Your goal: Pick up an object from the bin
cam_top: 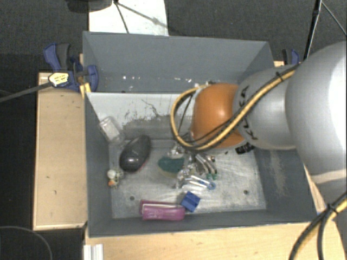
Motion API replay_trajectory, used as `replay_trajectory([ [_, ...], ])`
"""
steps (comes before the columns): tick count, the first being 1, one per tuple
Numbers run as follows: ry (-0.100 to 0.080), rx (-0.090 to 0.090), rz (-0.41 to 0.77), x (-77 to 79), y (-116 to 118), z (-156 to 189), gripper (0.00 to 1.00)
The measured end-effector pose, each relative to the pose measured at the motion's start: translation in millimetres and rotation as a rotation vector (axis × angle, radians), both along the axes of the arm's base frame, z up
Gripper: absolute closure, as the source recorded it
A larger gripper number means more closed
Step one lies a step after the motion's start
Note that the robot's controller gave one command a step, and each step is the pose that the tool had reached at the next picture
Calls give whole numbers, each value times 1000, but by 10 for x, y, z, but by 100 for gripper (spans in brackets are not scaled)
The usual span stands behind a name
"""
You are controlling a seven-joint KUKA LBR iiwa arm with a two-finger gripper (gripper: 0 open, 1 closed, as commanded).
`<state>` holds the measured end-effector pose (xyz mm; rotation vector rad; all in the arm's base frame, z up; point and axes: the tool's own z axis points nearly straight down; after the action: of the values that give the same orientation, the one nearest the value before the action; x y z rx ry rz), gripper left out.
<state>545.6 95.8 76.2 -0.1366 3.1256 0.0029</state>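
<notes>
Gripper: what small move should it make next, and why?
Probably a slight shift toward the view's left, to centre over the teal thing. The gripper sits low in the middle of the bin with the teal thing close beside it, not under it; the blue block lies nearer the front wall.

1. A single camera hangs above the grey metal bin (173, 64), looking down and a little from one side, so the far wall shows broadly.
2. It sits fairly near; the silver robot arm (309, 107) bulks large at right.
</notes>
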Motion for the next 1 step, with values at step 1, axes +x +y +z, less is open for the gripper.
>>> replay_trajectory([
  [1, 7, -1, -1, 10, 0, 69, 100],
])
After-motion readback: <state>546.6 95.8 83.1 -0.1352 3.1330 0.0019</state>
